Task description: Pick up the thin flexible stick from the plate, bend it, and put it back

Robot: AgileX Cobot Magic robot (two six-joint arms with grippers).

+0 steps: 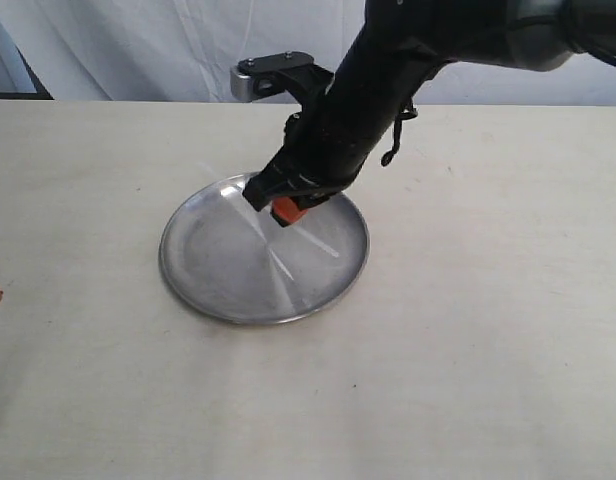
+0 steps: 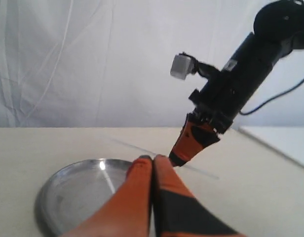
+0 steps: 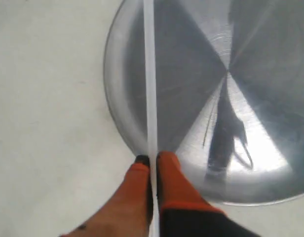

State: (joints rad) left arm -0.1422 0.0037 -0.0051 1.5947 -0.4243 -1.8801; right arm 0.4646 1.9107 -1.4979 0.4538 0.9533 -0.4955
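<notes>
From the exterior view, the right gripper (image 1: pixel 284 211) reaches down over the plate (image 1: pixel 203 270), its orange fingertips closed on the thin flexible stick (image 1: pixel 326 247). The stick shows only as a faint whitish line running out to either side of those fingertips, one end passing beyond the plate's rim over the table (image 1: pixel 488 350). In the left wrist view, the left gripper (image 2: pixel 152 158) has its two orange fingers (image 2: pixel 134 182) pressed together with nothing seen between them. The plate (image 2: pixel 75 192) lies just beyond and below their tips. Past them, the right gripper (image 2: pixel 177 159) pinches the stick (image 2: pixel 137 147), which stretches nearly straight to both sides of its tips, clear above the plate's far rim. In the right wrist view, the right gripper (image 3: pixel 153 159) has its fingers (image 3: pixel 169 175) clamped tight on the stick (image 3: pixel 150 74). The stick emerges from between them as a straight pale strip and runs away from the tips across the edge of the plate (image 3: pixel 191 74). The plate lies under and ahead of the fingers, with the table (image 3: pixel 48 98) to one side
</notes>
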